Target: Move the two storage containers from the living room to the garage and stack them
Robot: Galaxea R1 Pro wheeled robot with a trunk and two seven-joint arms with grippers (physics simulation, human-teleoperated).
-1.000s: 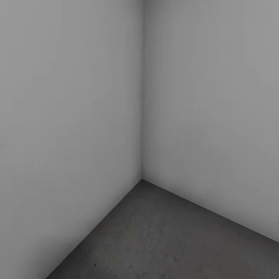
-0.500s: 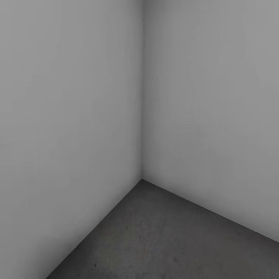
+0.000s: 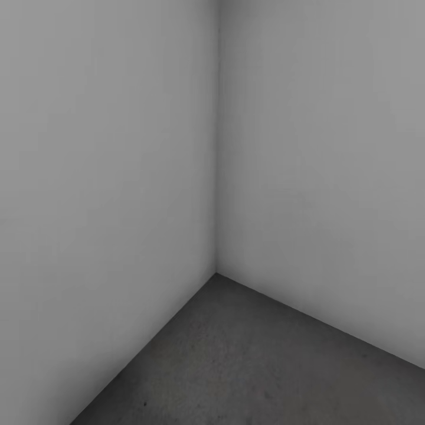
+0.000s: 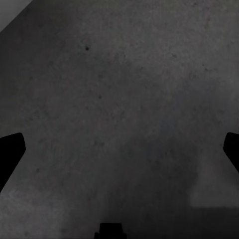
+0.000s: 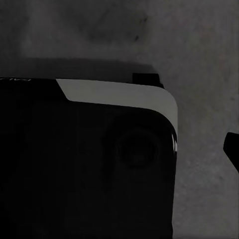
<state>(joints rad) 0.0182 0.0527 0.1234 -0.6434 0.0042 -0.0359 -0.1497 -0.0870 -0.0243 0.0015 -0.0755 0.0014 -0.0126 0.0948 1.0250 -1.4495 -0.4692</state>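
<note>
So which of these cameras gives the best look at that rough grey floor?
The left wrist view: the concrete floor spans nearly its whole frame, speckles sharp. The head view catches a wedge of it below two walls; in the right wrist view a dark robot part hides much.

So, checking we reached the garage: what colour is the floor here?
Dark grey, finely speckled floor, like rough concrete; it shows best in the left wrist view.

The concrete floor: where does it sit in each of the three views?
Head view: the floor is a dark wedge at the bottom, below two pale walls.
Left wrist view: floor nearly everywhere.
Right wrist view: floor behind the robot's black base.
Shared landmark: its speckled grey texture.
</note>
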